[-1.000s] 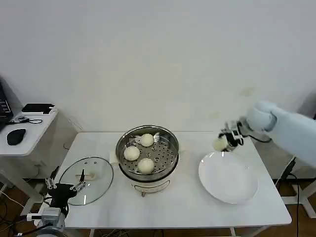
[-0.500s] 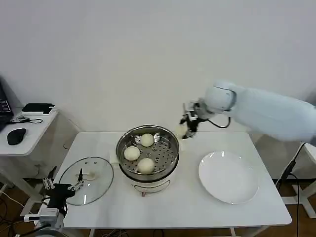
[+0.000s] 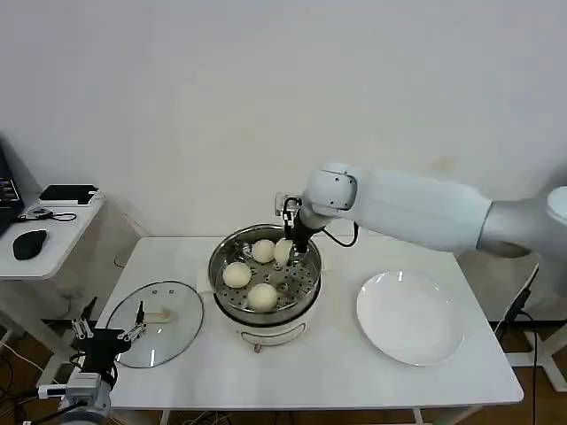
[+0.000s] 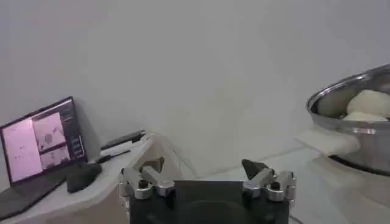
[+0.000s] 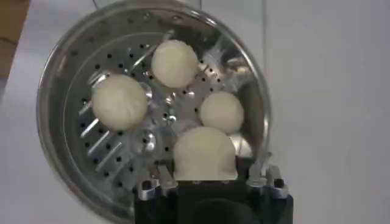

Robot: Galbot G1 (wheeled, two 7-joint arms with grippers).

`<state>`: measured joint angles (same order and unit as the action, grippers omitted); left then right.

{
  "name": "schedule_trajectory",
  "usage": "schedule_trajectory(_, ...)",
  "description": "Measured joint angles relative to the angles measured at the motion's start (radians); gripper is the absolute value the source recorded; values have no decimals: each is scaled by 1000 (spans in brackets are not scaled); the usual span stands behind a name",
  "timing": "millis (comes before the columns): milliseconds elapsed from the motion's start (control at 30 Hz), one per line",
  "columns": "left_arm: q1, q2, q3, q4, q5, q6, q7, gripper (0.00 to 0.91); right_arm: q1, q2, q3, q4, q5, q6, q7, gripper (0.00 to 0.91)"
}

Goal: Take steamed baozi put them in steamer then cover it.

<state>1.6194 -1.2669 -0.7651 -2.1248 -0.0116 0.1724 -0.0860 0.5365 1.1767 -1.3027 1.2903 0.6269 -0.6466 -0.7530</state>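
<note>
The steamer (image 3: 213, 266) stands mid-table with three baozi on its perforated tray (image 3: 263, 251) (image 3: 236, 275) (image 3: 261, 297). My right gripper (image 3: 289, 251) hangs over the steamer's back right part, shut on a fourth baozi (image 3: 283, 253). From the right wrist, that baozi (image 5: 205, 154) sits between the fingers (image 5: 159, 181) above the tray (image 5: 116, 152), near another bun (image 5: 222, 111). The glass cover (image 3: 177, 332) lies flat on the table left of the steamer. My left gripper (image 3: 106, 338) waits open by the cover's front edge, with nothing between its fingers (image 4: 149, 178).
A white plate (image 3: 409, 317) lies bare right of the steamer. A side desk with a mouse (image 3: 29, 243) and a laptop (image 4: 42, 140) stands off the table's left. The steamer wall (image 4: 359, 131) rises to the right of my left gripper.
My right arm has swung left from above the plate, carrying the baozi, and now holds it low over the steamer. The left gripper has barely moved.
</note>
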Motion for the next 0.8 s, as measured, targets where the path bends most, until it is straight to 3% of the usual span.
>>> schedule_trajectory(800, -1, 6, -1, 2, 1, 1, 0, 907, -103, 38, 14, -58, -37, -47, 25, 675)
